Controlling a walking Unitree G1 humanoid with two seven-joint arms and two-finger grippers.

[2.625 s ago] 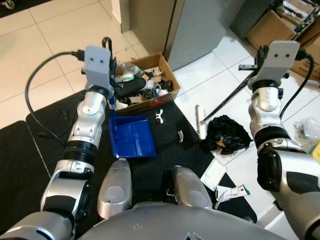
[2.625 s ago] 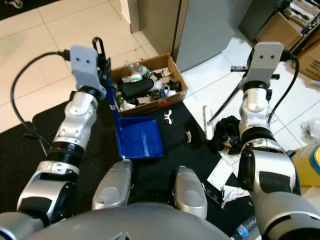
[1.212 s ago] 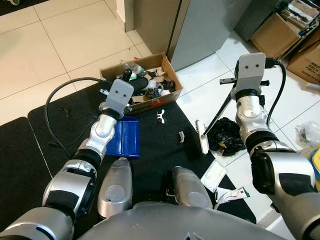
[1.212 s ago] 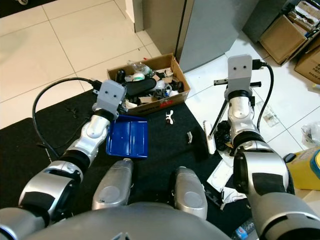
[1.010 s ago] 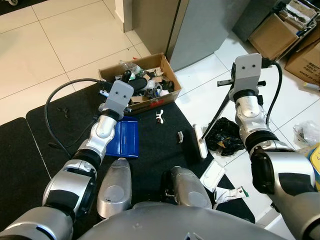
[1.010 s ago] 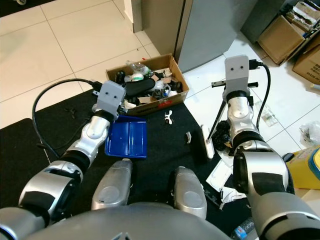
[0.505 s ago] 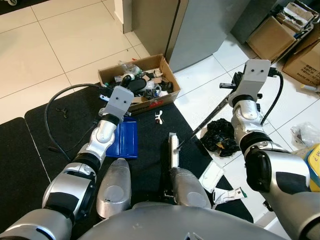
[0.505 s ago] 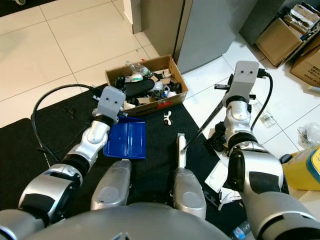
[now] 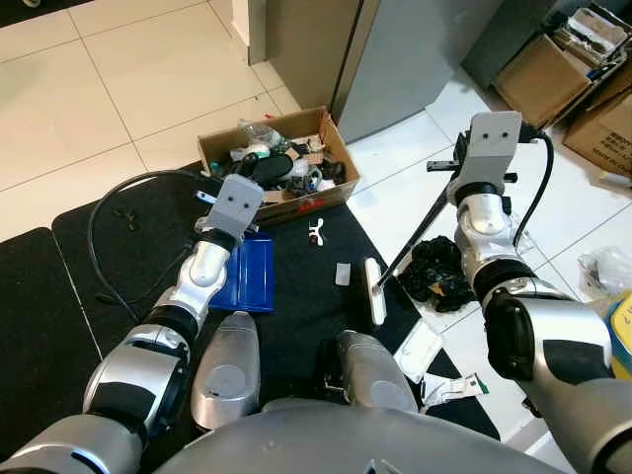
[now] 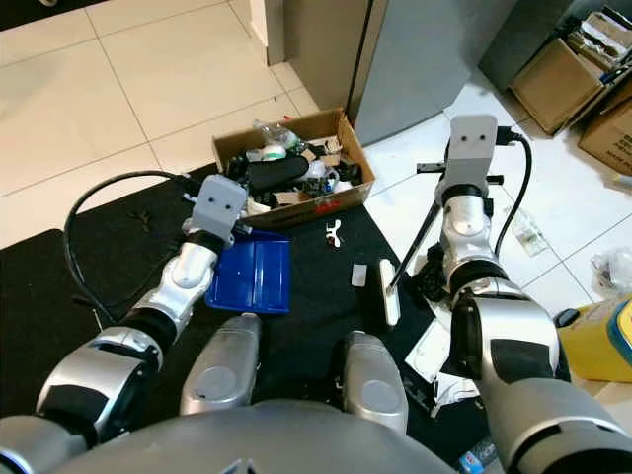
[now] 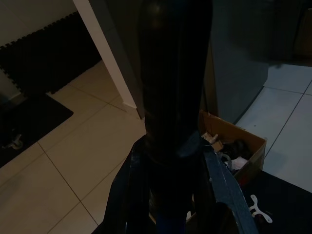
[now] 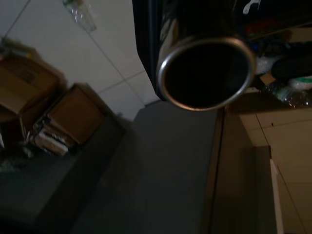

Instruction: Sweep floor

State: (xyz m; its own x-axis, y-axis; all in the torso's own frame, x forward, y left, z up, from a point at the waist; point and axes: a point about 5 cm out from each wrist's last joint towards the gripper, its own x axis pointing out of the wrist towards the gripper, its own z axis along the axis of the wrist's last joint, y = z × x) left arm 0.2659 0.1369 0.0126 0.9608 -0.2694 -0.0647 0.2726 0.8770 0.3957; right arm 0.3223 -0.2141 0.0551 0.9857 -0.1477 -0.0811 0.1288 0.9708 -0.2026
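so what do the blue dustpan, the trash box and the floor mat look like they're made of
Dustpan: probably hard plastic, a smooth, evenly coloured blue tray with moulded ridges.
Trash box: corrugated cardboard, plain brown with folded flaps.
Floor mat: looks like matte black foam or rubber, though the texture is unclear.

Open tube end [image 12: 205, 73] above cardboard boxes [image 12: 56, 114]

Two jointed silver arms with black elbow bands end in pale grey box-shaped wrist housings [image 9: 236, 200], each marked by small dark screw holes. A thick black cable [image 9: 123, 188] loops from the left wrist housing; another black cable [image 9: 541, 178] trails from the right. Two rounded silver knees [image 9: 228, 367] show below.
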